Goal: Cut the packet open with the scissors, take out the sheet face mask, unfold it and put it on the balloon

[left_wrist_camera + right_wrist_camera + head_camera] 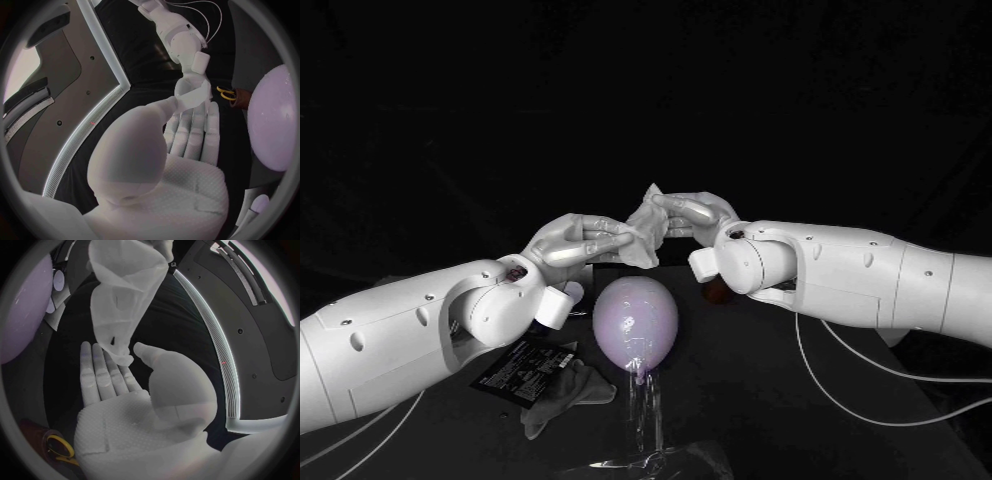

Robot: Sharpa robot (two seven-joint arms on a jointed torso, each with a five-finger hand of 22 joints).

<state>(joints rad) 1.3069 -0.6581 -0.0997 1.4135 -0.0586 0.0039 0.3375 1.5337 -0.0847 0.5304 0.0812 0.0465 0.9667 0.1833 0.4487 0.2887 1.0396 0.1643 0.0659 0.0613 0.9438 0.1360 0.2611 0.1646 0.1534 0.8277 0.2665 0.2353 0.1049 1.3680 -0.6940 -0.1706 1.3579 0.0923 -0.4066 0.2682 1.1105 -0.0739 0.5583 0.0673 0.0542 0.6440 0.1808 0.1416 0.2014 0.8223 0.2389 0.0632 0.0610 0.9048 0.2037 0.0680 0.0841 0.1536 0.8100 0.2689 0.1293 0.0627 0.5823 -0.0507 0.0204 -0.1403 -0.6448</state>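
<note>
the left hand (581, 243) and the right hand (694, 214) each pinch the crumpled sheet face mask (643, 238), held just above the balloon (635, 318).

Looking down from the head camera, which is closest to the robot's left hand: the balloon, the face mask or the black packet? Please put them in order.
1. Sheet mask, held at the fingertips of the left hand.
2. Balloon, below the raised hand, mid-table.
3. Packet, lying on the table beside the left forearm.
</note>
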